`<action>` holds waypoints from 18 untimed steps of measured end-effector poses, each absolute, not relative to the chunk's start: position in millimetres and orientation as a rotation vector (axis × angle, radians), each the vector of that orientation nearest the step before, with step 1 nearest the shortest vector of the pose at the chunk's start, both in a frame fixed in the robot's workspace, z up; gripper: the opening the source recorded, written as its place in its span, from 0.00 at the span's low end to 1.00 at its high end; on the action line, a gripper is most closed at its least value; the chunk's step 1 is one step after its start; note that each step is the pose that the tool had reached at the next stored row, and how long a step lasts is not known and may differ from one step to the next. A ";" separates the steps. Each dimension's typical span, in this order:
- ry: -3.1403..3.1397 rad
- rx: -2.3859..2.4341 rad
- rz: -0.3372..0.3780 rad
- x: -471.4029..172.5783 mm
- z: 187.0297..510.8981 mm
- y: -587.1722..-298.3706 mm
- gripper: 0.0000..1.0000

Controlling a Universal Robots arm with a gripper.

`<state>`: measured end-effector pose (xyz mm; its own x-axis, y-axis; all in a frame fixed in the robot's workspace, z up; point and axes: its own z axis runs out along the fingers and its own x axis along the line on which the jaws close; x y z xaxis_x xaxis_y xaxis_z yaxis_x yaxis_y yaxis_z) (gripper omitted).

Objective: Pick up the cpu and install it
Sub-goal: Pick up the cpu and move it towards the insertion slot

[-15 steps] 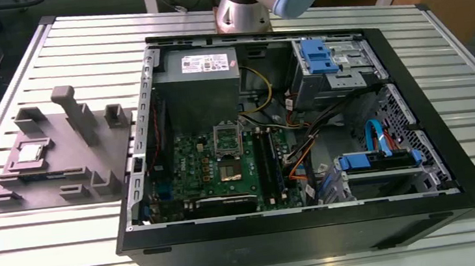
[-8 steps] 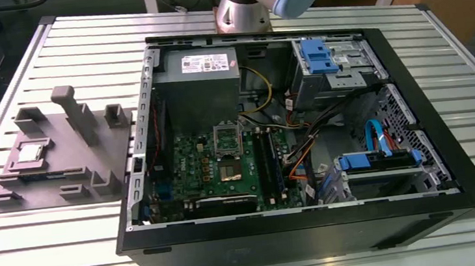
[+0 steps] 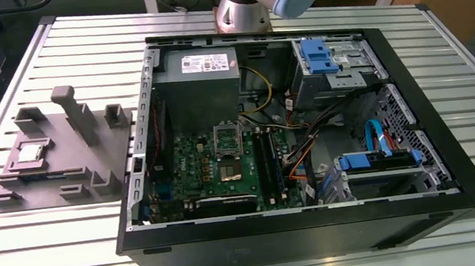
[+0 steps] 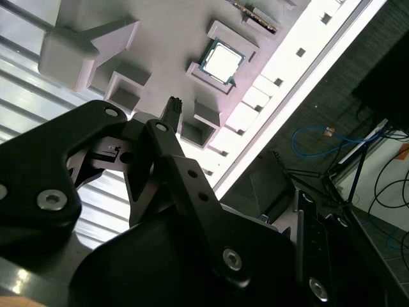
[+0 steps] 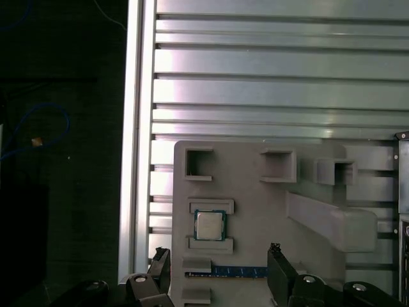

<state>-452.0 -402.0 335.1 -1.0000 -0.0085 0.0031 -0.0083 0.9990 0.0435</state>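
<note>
At the exterior view's left, on the slatted metal table (image 3: pixel 58 255), a grey moulded fixture (image 3: pixel 92 166) is laid beside the open computer case (image 3: pixel 317 236). The cpu (image 3: pixel 30 153) is seated in this fixture, well apart from the green motherboard (image 3: pixel 215 174) inside the case.

The chip is laid flat, shiny metal top upward. In the first wrist view it is bracketed on two opposite sides by low walls of the fixture, while the other two sides are left free. This seating is judged to fix the chip's place and turn, and to leave bare edges where it can be gripped.

The claw (image 5: pixel 218 256) is hung over the fixture with its fingers (image 5: pixel 276 268) spread wide; nothing is gripped and the chip is not touched. The cpu lies just beyond the fingertips, roughly on the line between them. Its free sides are turned toward the two fingers, an alignment judged to suit a pinch across those edges.

Being square, the cpu has no real long axis. Its edges are set parallel to the fixture's walls and, as far as can be judged, square to the table's slats.
</note>
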 end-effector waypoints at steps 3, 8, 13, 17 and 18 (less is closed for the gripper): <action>-3.138 0.013 -0.068 -452.0 334.5 -402.0 0.71; -3.138 0.013 -0.068 -452.0 332.9 -402.3 0.71; -3.135 0.035 -0.068 -452.3 329.2 -403.8 0.71; -3.134 0.046 -0.068 -452.4 326.2 -404.2 0.71; -3.134 0.046 -0.068 -452.4 325.4 -404.3 0.71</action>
